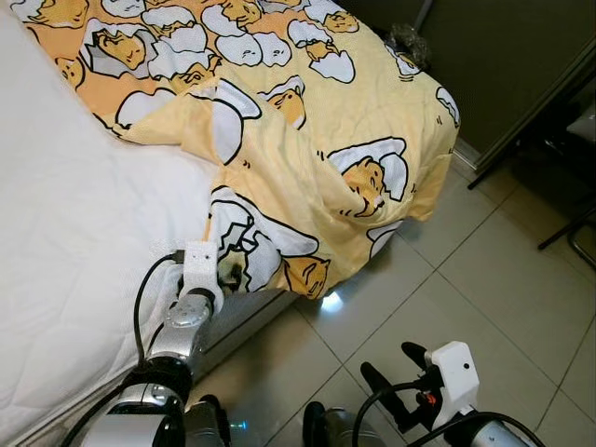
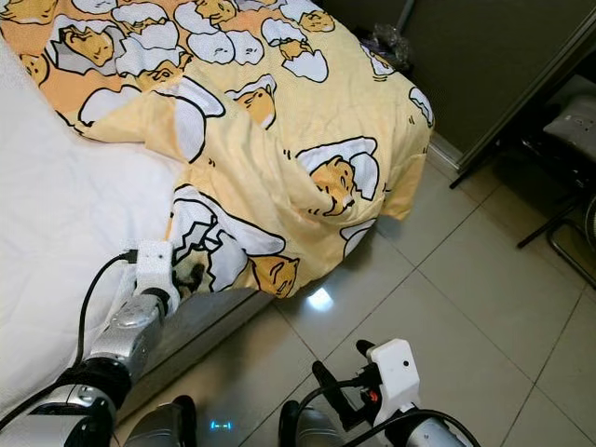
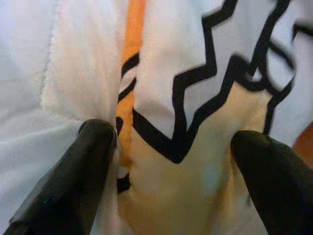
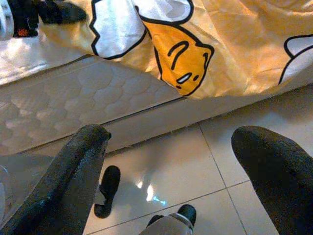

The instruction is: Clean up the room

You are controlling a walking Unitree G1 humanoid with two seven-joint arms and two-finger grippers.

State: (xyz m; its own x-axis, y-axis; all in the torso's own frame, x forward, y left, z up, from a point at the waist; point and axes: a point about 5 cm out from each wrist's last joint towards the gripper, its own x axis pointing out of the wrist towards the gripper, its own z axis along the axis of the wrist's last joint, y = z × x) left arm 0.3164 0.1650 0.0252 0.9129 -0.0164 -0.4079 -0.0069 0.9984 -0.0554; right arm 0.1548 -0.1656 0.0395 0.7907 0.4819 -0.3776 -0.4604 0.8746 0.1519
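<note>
Yellow cartoon-print blanket (image 1: 307, 158) draped over white mattress (image 1: 65, 251) corner; left gripper (image 1: 226, 272) pressed against its hanging edge. Right gripper (image 1: 396, 368) held open above tiled floor (image 1: 484, 289).

Layout as I see it from the head camera: bed (image 1: 65, 279) on my left, tiled floor (image 1: 484, 279) on my right. The blanket (image 1: 307, 121) lies on the bed's far part, one corner draped over its right edge. My left gripper (image 1: 226, 272) is at that hanging corner; my right gripper (image 1: 396, 372) is over the floor.

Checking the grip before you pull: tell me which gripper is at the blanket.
The left gripper, its fingers open around the yellow blanket at the bed's edge. The right gripper hangs open over the floor tiles.
</note>
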